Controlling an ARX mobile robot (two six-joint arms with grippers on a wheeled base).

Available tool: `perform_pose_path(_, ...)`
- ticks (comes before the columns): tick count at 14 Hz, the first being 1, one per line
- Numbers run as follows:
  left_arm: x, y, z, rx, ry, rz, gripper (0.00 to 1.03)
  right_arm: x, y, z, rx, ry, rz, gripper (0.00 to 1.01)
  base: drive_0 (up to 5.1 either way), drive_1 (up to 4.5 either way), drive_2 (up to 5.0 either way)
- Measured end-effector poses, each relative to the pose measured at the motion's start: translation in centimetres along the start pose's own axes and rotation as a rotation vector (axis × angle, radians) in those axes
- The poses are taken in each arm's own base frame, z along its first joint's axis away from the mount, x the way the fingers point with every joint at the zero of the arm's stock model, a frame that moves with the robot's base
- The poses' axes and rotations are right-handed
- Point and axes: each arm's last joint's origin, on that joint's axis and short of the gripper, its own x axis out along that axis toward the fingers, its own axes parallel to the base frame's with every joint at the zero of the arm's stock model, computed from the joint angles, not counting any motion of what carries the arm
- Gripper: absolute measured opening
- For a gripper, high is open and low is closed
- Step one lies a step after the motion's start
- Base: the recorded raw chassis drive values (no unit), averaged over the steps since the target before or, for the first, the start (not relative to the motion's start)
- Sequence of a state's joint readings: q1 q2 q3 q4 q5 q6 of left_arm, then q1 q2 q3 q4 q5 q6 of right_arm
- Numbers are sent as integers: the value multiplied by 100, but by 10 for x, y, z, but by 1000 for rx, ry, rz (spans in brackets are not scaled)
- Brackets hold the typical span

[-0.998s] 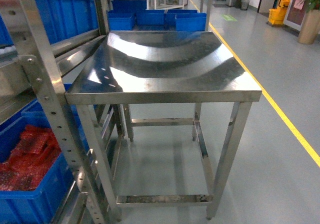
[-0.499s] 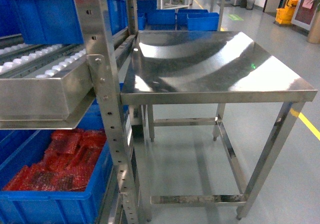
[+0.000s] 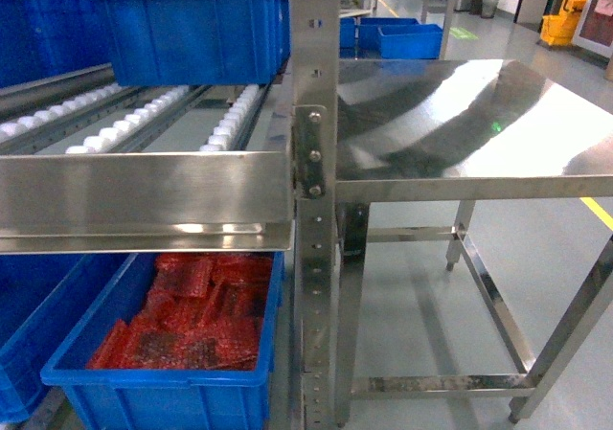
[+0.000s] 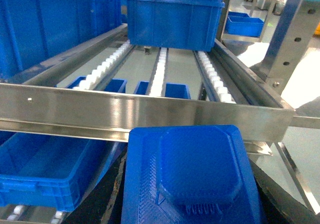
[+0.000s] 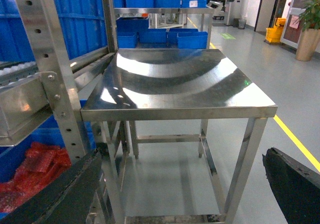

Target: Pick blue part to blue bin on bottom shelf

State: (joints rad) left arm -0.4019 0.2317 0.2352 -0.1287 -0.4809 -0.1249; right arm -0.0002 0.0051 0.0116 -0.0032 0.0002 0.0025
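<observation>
In the left wrist view the blue part [image 4: 195,174] fills the lower middle, a chunky bright-blue piece with a raised octagonal top. My left gripper [image 4: 192,196] is shut on it, with black fingers [image 4: 107,194] showing on either side. It hangs in front of the steel front rail [image 4: 150,116] of a roller shelf. Below that rail, a blue bin [image 4: 45,169] sits on a lower tier. My right gripper [image 5: 175,194] is open and holds nothing, facing the steel table [image 5: 175,79]. Neither gripper shows in the head view.
The rack upright [image 3: 314,210] stands mid-frame in the head view, with the roller shelf [image 3: 144,124] and blue bins [image 3: 192,28] to its left. Under it, a blue bin [image 3: 163,392] holds red wrapped packs. The steel table [image 3: 479,124] stands to the right.
The head view has swung left: the rack upright and roller shelf have slid from the left edge toward the middle, and the steel table has shifted to the right.
</observation>
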Motion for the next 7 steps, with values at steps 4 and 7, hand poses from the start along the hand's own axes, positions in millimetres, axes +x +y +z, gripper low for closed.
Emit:
perform_pose_path(4, 0, 0, 0, 2, 3, 2, 43, 0, 0, 0, 0, 0, 0, 98, -501, 244, 244)
perform_pose_path(7, 0, 0, 0, 0, 0, 0, 43, 0, 0, 0, 0, 2, 0, 98, -503, 242, 242)
